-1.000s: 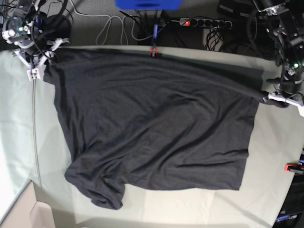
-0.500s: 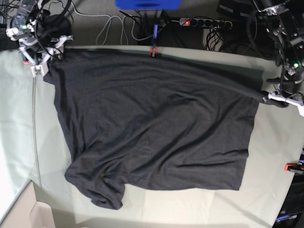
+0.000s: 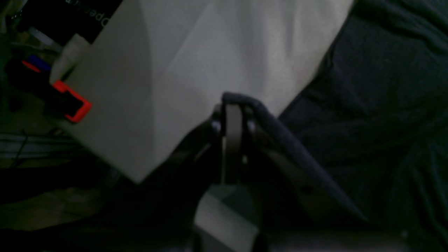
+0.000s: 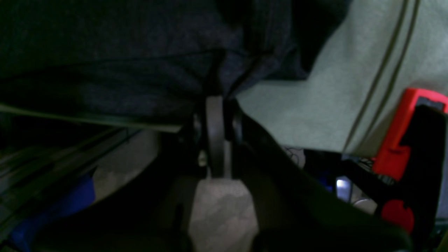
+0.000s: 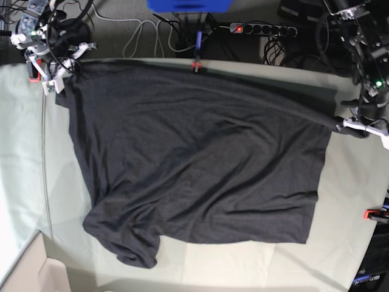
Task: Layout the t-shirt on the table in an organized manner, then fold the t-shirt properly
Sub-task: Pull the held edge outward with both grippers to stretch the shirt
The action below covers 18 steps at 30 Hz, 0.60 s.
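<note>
Over the last second the right gripper [image 5: 53, 70] has shifted only slightly and closed on its corner of the t-shirt [image 5: 194, 158], and the cloth there still lies short of the desk's far left corner in the base view. Across from it, the left gripper [image 5: 358, 126] has not shifted and the shirt's far right corner sits where it did.

From where I stand, the t-shirt lies spread across the middle of the desk, its far edge pulled into a long taut line between the two grippers, while the near left part bunches into a rumpled lump [image 5: 130, 252] close to the front edge.

The right wrist view shows that arm's jaws pressed together with dark fabric [image 4: 147, 70] pinched between them, a red clamp [image 4: 402, 140] just beside on the desk's edge. On the left wrist view the jaws are likewise closed tight, a fold of the shirt's hem [image 3: 280, 136] draped over the tip and held. Another red clamp [image 3: 71, 101] grips the desk's rim off to the side.
</note>
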Motion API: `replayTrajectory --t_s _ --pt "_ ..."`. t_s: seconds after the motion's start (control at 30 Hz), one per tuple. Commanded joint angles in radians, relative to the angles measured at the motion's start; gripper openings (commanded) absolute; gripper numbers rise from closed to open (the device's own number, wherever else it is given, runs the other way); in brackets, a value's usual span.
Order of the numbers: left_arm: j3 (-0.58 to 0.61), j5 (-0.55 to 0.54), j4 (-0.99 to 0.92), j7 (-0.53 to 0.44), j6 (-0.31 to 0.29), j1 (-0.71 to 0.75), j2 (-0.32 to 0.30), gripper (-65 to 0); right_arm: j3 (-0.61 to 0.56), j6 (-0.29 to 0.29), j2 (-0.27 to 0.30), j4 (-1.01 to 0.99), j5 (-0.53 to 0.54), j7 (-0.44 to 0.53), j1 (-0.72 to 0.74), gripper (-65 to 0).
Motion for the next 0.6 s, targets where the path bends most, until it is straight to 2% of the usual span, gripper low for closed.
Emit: replayTrajectory --t_s 0.0,0.2,0.37,0.57 --pt "-0.005 0.002 0.017 -0.022 0.005 -0.006 -0.014 -64.7 0.007 -0.001 0.012 0.015 0.0 0.007 0.0 -65.0" --pt "-0.006 0.002 0.026 -0.022 0.005 -0.001 -0.014 -64.7 0.015 -0.001 0.007 0.166 0.003 0.003 -0.027 -65.0" --pt "-0.008 0.002 0.026 -0.022 0.005 0.001 -0.014 -64.7 0.069 -0.001 -0.016 0.305 0.005 -0.002 -0.034 -65.0" --pt "-0.008 0.002 0.029 -0.02 0.005 0.024 -0.008 -64.7 0.069 -0.001 -0.01 0.351 0.003 -0.002 -0.066 -65.0"
